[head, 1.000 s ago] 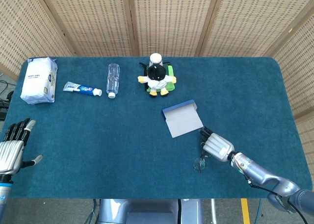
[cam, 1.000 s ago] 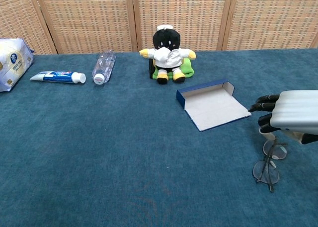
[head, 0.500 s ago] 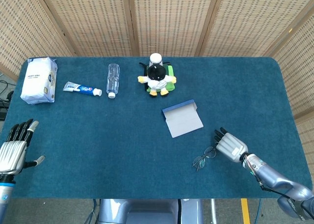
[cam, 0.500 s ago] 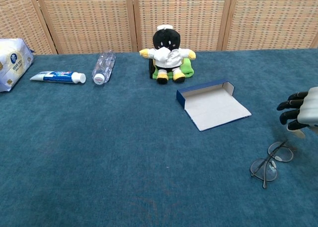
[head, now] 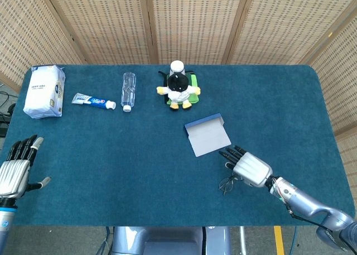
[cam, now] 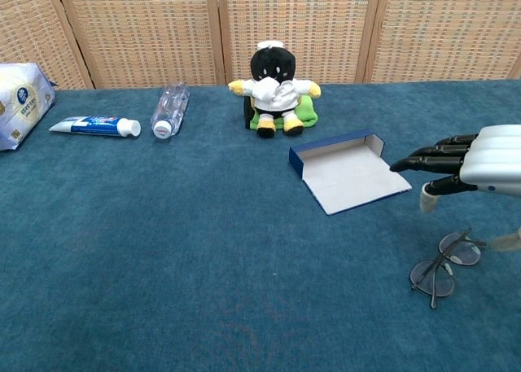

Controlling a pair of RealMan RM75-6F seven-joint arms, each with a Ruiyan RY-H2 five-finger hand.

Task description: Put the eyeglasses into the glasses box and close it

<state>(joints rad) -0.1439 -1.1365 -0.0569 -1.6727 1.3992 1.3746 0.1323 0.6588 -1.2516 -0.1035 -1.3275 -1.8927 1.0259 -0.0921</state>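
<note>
The eyeglasses point(cam: 444, 262) lie on the blue cloth at the front right, thin-framed with round lenses; in the head view the eyeglasses point(head: 227, 183) show partly under my right hand. My right hand point(head: 249, 167) hovers over them with fingers stretched toward the box, holding nothing; the chest view has that right hand point(cam: 480, 168) above the glasses. The glasses box point(head: 207, 135) lies open and flat, blue-edged with a grey inside, also seen as the glasses box point(cam: 350, 177) just left of my fingertips. My left hand point(head: 15, 168) rests open at the table's left front edge.
A plush penguin on a green pad point(head: 178, 87) stands behind the box. A clear bottle point(head: 128, 90), a toothpaste tube point(head: 93, 101) and a white tissue pack point(head: 44, 90) lie along the back left. Wicker screens close the back.
My right hand drew back to the right off the glasses, then came back left over them with fingers now stretched out. The glasses shifted slightly. The left hand barely moved.
</note>
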